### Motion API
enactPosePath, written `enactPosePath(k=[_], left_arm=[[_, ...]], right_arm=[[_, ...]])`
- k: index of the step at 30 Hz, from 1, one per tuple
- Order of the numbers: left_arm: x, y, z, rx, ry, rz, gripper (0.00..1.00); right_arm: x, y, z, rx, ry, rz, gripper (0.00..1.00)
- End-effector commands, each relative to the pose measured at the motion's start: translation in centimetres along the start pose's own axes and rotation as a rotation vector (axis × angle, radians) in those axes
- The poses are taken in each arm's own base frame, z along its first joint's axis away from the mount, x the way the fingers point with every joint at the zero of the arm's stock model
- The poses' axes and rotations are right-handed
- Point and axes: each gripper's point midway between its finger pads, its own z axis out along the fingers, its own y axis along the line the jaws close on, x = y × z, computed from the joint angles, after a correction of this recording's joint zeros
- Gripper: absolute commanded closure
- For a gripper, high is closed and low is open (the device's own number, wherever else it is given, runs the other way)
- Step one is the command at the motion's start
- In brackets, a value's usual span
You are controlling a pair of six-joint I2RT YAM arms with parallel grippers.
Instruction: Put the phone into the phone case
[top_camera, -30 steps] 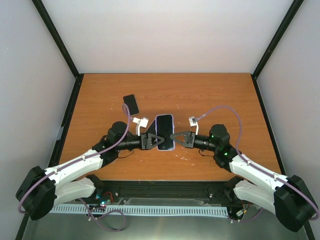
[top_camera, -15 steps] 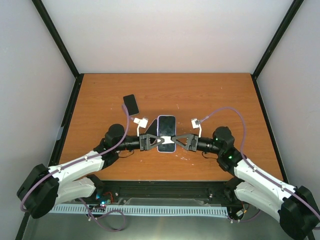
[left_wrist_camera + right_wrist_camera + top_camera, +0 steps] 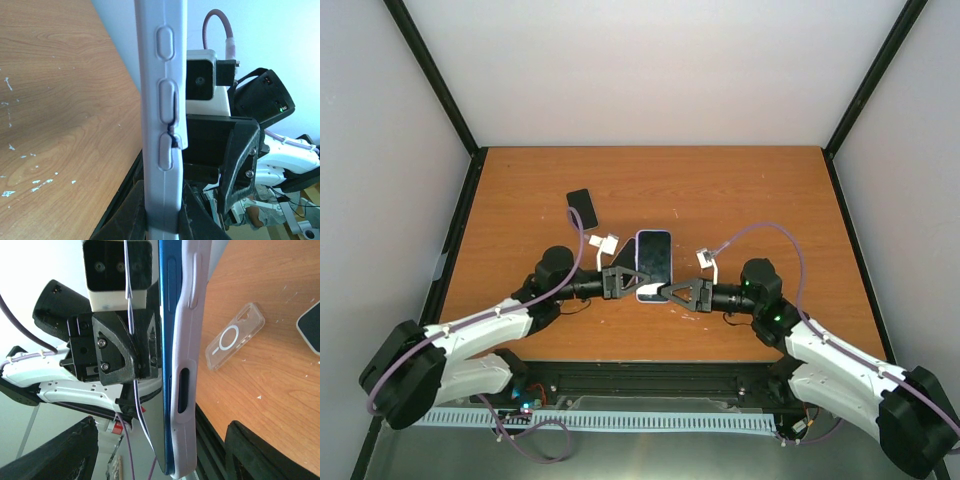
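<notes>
A blue-edged phone (image 3: 167, 355) with a dark screen lies in a lilac phone case (image 3: 192, 330), held flat above the table. In the top view the pair (image 3: 653, 258) hangs between both arms. My left gripper (image 3: 162, 202) is shut on the case's left long edge (image 3: 160, 100), with one finger on each face. A small gap shows between phone and case beside the side buttons. My right gripper (image 3: 162, 452) stands open, its fingers (image 3: 265, 452) well clear of both faces. In the top view the left gripper (image 3: 636, 282) touches the case and the right gripper (image 3: 667, 294) sits just off its near right corner.
A clear case with a white ring (image 3: 232, 337) lies flat on the wooden table (image 3: 760, 200). A black phone (image 3: 582, 208) lies at the back left, and its corner (image 3: 311, 326) shows in the right wrist view. Black frame rails border the table.
My left gripper has shut on the case. My right gripper has opened, let go of it and drawn back slightly toward the near edge.
</notes>
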Motion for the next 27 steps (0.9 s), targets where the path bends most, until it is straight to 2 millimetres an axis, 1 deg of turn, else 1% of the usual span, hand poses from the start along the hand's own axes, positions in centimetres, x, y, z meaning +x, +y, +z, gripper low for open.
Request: enactPosePath(k=[1,2,4,7,9,11,13,18,19,22,25,27], left_arm=[[-3.0,-2.9,0.5,0.061,-0.072,0.129,0.95],[-3.1,-2.7,0.5,0.054,-0.077,0.131,0.96],[-3.2,-2.0,0.5,0.022,-0.088,0.14,0.95],[-3.4,-0.2,0.4,-0.07,-0.107,0.159,0.97],[-3.2,0.7,0.4,-0.106,-0.104,0.17,0.97],[-3.0,1.4,0.5,-0.129,-0.091,0.171,0.98],[-2.7,1.6,0.6,-0.134,-0.078,0.174,0.97],[-2.1,1.6,0.6,-0.128,-0.041,0.191,0.97],[-1.8,1.5,0.6,-0.121,-0.028,0.194,0.98],[-0.7,0.8,0.6,-0.075,0.025,0.197,0.98],[0.4,-0.4,0.4,-0.008,0.081,0.201,0.97],[1.1,-1.0,0.1,0.026,0.11,0.209,0.97]], right_arm=[[0.5,0.5,0.2,-0.044,0.013,-0.001,0.45],[0.5,0.4,0.2,-0.042,0.009,0.006,0.51],[0.3,0.3,0.1,-0.035,-0.005,0.026,0.6],[0.1,-0.1,0.0,-0.022,-0.032,0.072,0.77],[0.0,0.0,-0.1,-0.034,-0.045,0.108,0.87],[-0.3,0.4,-0.2,-0.055,-0.063,0.133,0.93],[-0.4,0.5,-0.3,-0.061,-0.071,0.154,0.97],[-0.8,0.7,-0.5,-0.068,-0.096,0.191,0.97],[-0.8,0.6,-0.5,-0.065,-0.1,0.191,0.95],[-1.1,0.8,-0.8,-0.048,-0.122,0.136,0.79],[-1.5,0.3,-1.2,0.024,-0.149,0.048,0.6],[-1.7,0.2,-1.7,0.065,-0.168,0.002,0.51]])
